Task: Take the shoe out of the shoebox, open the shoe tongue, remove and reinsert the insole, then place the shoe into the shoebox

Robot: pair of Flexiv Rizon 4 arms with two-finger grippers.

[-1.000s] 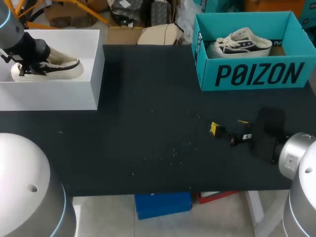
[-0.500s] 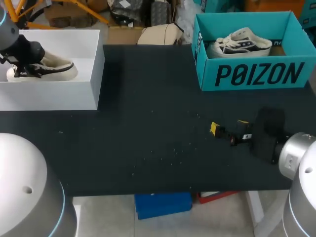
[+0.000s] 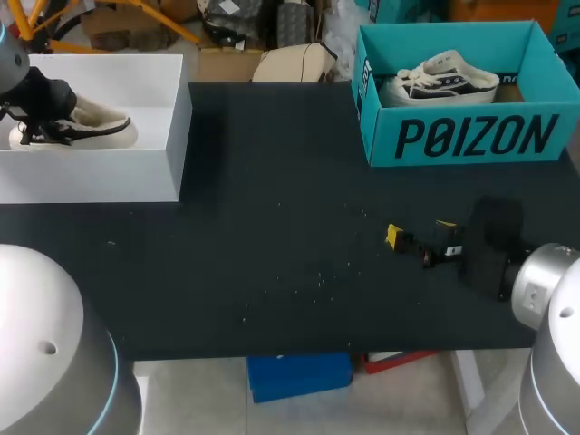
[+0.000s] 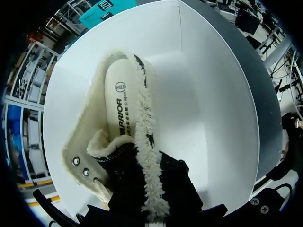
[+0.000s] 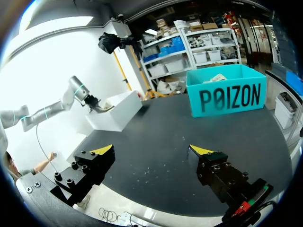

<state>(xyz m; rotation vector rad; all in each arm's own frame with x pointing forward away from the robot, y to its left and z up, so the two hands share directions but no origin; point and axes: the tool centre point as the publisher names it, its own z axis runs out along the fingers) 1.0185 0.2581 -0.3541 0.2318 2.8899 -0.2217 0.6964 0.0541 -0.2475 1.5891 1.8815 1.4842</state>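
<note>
Currently left gripper holds shoe inside shoebox.

the right gripper hangs with its yellow-tipped fingers spread wide apart above the black table, the teal box ahead of it and the white box farther off, under the left arm.

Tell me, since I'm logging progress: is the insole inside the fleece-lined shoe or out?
Inside: the cream printed insole lies flat within the black-and-cream fleece-lined shoe.
</note>
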